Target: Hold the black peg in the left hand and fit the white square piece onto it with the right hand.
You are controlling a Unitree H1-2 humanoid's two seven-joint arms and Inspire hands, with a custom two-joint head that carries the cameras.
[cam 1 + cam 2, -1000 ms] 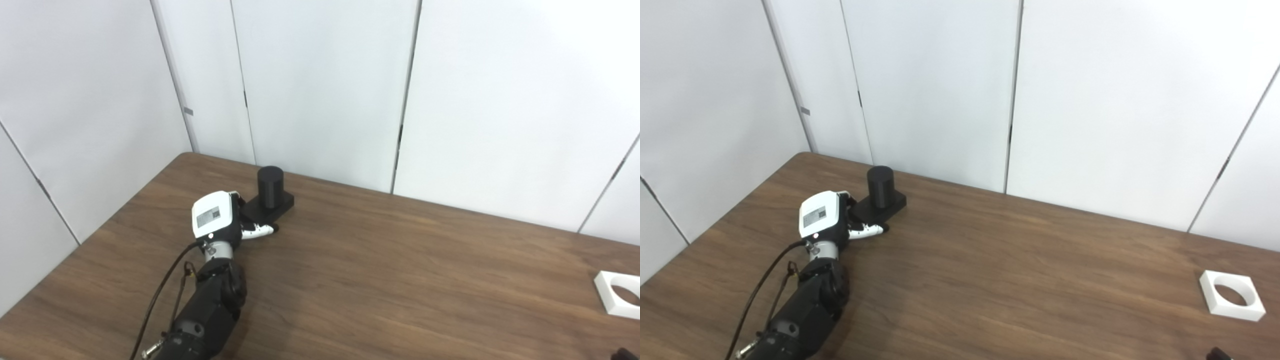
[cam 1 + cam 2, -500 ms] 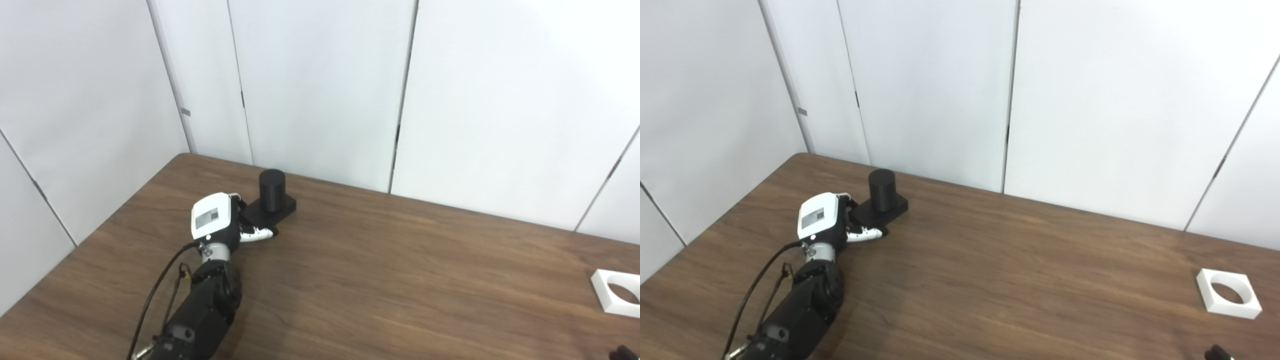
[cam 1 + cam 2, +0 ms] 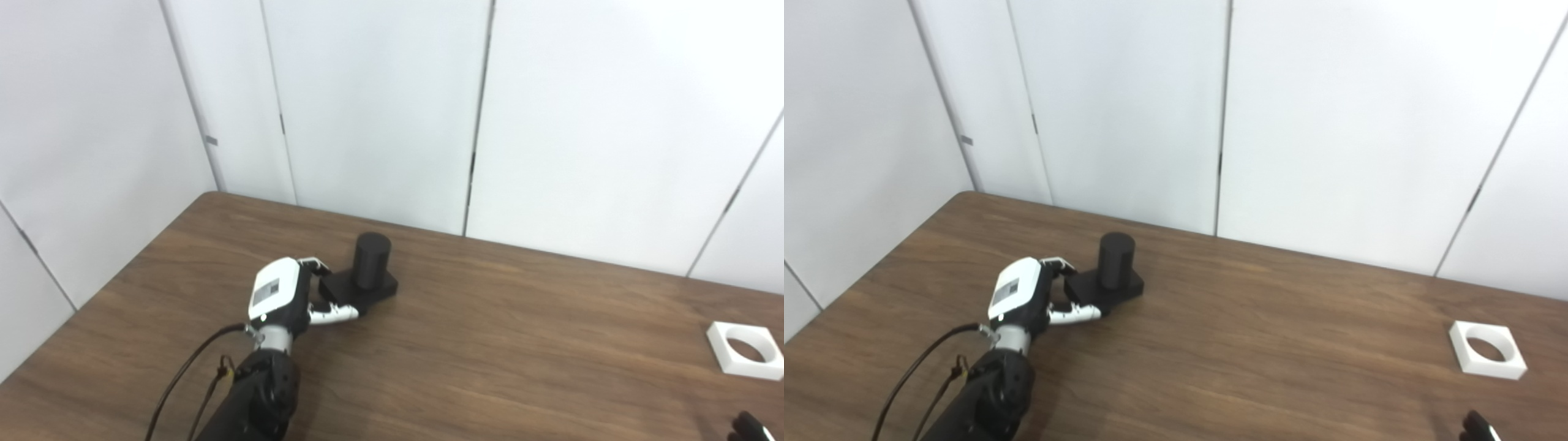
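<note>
- Moved toward the middle of the worktop [image 3: 490, 343], the black peg [image 3: 367, 272] now stands upright nearer us.
- The left hand [image 3: 282, 298] grips its square base with closed fingers [image 3: 334, 313].
- The white square piece [image 3: 1486, 350] lies flat, far right.
- Only a tip of the right hand [image 3: 1476, 427] shows; I cannot tell its state.

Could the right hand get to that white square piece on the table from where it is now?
Probably yes. The white square piece lies flat and alone on the table, and the right hand, barely in view at the bottom edge, is just in front of it with bare tabletop between.
</note>
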